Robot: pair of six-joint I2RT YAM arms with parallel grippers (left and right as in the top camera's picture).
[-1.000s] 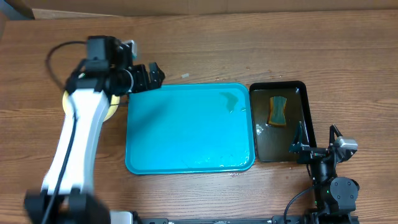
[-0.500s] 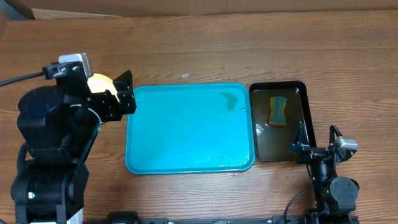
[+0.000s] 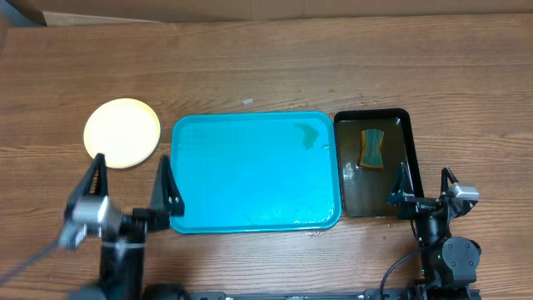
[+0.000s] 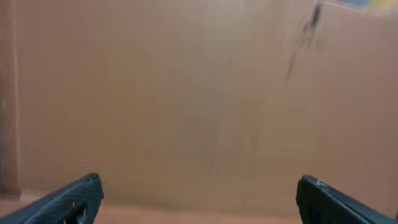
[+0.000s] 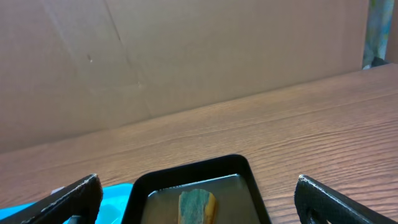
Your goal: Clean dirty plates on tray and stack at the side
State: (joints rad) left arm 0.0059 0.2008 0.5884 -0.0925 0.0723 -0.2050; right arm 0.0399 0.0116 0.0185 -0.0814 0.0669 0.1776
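Seen from above: a brown wood-grain table (image 3: 275, 67), matte, with long streaks running left to right. In the middle, a large blue tray (image 3: 255, 171) of glossy turquoise plastic. Rectangular with rounded corners and a raised rim, and marked by one darker patch near the far right corner. Left of it on bare wood, close beside the rim, a round shallow plate (image 3: 122, 133), pale yellow and smooth. Impossible to tell from above whether one plate or several stacked. Just right of the blue tray, a narrower black tray (image 3: 366, 190), shiny and wet-looking inside. In its far half, a small oblong sponge (image 3: 371, 148), yellow at the edges and green-teal down the middle.

Left gripper (image 3: 131, 160) high at the near edge of the table, pointing toward the far side and slightly blurred. Dark fingers spread wide with nothing between them, the right-hand one overlapping the blue tray's near left corner. From its wrist, only the two fingertips at the bottom corners, with blurred brown beyond the left gripper (image 4: 202, 205).

Right gripper (image 3: 425, 171) parked at the near right, overlapping the black tray's near right corner. Fingers likewise wide apart and empty, aimed level across the table. From its wrist, between the tips of the right gripper (image 5: 199, 202): the black tray (image 5: 249, 180), the sponge (image 5: 196, 207) and a corner of the blue tray (image 5: 112, 205). Farther off, a creased cardboard wall (image 5: 186, 56).
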